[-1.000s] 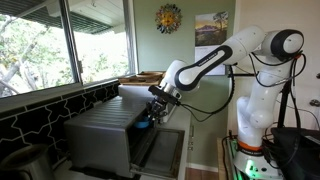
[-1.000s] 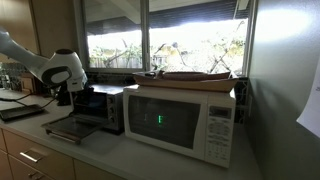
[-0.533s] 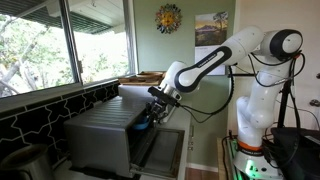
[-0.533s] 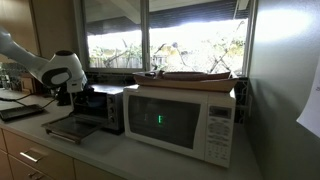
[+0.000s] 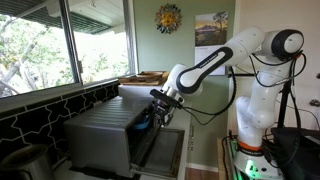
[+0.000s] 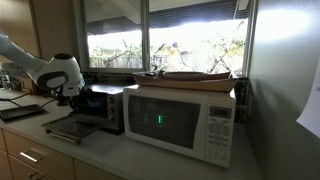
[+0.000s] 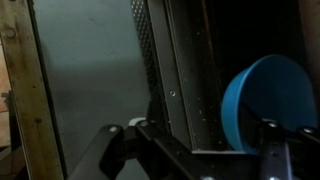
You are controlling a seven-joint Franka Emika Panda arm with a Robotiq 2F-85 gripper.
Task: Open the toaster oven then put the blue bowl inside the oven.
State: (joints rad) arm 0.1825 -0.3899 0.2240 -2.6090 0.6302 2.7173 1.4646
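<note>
The blue bowl (image 7: 262, 95) sits at the centre right of the wrist view, standing upright with its hollow facing up, at the dark mouth of the toaster oven (image 5: 100, 135). In an exterior view the oven's door (image 5: 162, 150) hangs dropped open in the lower middle of the frame, and the gripper (image 5: 158, 116) is at the opening above it. The jaws are open at the bowl's lower rim, where a dark finger (image 7: 275, 135) crosses it; the opposite pad is hidden. The bowl looks small, rigid and light, probably plastic or glazed, so its smooth wall is likely slippery. A pinch across the rim, one pad inside and one outside, is the sensible hold. Held by one edge, it may pivot or slip.
</note>
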